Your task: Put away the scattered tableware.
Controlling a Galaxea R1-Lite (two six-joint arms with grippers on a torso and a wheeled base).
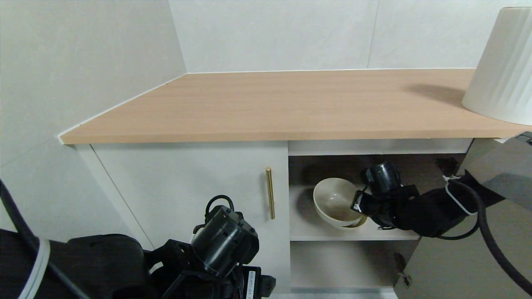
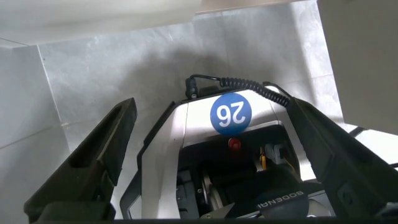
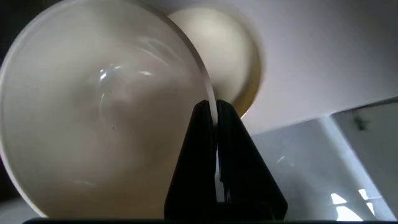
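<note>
Cream bowl (image 1: 334, 201) sits tilted in the open cabinet at the middle shelf (image 1: 307, 232), partly over a second dish (image 3: 233, 56). Right gripper (image 1: 356, 204) pinches its rim. Left gripper (image 2: 214, 158) is spread and empty. Step: placement. Next, probably: level the bowl, release, back out.

Both arms are black. The left arm (image 1: 224, 241) ends in a ribbed cylindrical housing with a thin cable loop (image 1: 218, 198) on top. The right arm (image 1: 419, 211) wears a fabric sleeve cinched by a white band (image 1: 457, 199), with a thick black cable (image 1: 486, 224) beside it. The left claw (image 2: 210, 106) has broad, wedge-shaped black fingers (image 2: 106, 162). The white body shell (image 2: 180, 130) carries a round blue sticker (image 2: 231, 113), a red button (image 2: 234, 144) and a coiled cable (image 2: 249, 84).
</note>
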